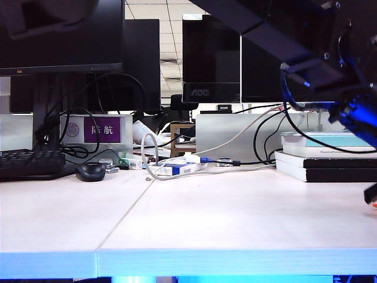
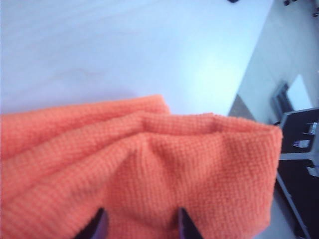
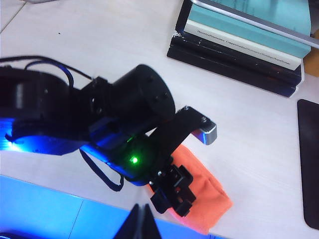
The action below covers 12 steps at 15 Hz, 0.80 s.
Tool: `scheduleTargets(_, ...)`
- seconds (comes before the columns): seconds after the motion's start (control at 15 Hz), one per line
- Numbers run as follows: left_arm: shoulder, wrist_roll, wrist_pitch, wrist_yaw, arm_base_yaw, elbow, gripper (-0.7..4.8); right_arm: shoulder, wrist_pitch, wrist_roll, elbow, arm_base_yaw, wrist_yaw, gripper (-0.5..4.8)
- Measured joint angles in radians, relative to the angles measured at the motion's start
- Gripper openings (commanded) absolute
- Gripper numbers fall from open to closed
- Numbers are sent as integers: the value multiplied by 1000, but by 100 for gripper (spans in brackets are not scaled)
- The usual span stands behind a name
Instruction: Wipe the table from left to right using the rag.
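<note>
White table (image 1: 235,224) carries the rag (image 3: 202,191) at its right front edge; your left gripper (image 2: 141,225) straddles it, fingers parted, releasing; right gripper (image 3: 142,224) hangs shut.

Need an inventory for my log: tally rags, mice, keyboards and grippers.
rag: 1
mouse: 1
keyboard: 1
grippers: 2 (left gripper open over the rag at the table's right end; right gripper shut above it)
Total: 5
</note>
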<state>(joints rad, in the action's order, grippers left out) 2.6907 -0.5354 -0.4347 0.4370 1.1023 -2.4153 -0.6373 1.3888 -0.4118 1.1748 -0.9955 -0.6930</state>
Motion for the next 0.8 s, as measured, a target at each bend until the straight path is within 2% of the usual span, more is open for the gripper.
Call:
scheduleTargets(0.2,2,0,-83,-2,-3,-102,194,0,0,0,0,0,-4,-1)
scheduleTargets(0.4,1,21,-209,9,-27,-211,194,24,0,0,0,0,-59,-1)
scheduleTargets(0.6,-30,23,-249,27,-57,-211,194,74,0,-1,0,0,-153,-1)
scheduleTargets(0.8,-55,23,-257,31,-69,-212,194,119,0,-2,0,0,-183,-1)
